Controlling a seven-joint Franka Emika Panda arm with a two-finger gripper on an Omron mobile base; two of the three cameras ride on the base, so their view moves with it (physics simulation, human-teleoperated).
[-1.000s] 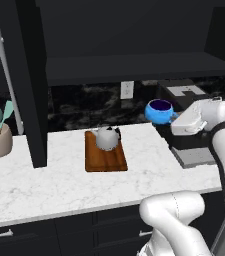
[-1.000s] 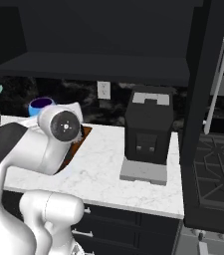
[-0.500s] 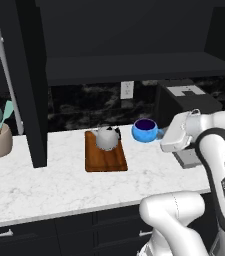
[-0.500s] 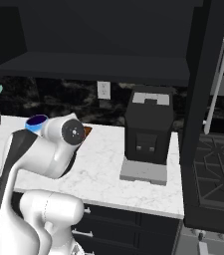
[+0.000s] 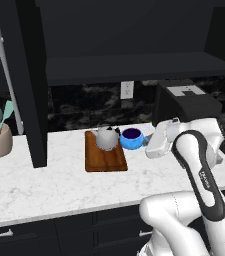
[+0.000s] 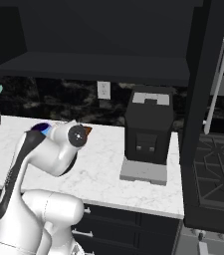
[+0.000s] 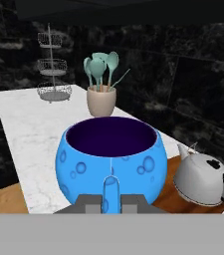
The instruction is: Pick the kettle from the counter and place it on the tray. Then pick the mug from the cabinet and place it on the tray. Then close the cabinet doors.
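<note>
Mug (image 7: 109,158) rides in my gripper (image 7: 110,203), fingers pinched tight on its handle so the bowl stays upright. In the left base view it hangs just off the tray (image 5: 104,161) edge at three o'clock from the kettle (image 5: 106,138), which sits at the tray's twelve o'clock end. I judge placement comes next.

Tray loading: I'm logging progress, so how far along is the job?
Done: the kettle sits on the tray. In hand: the pincer is shut on the mug handle, higher than the kettle and well above the tray. Left: releasing the mug, closing the cabinet doors.
</note>
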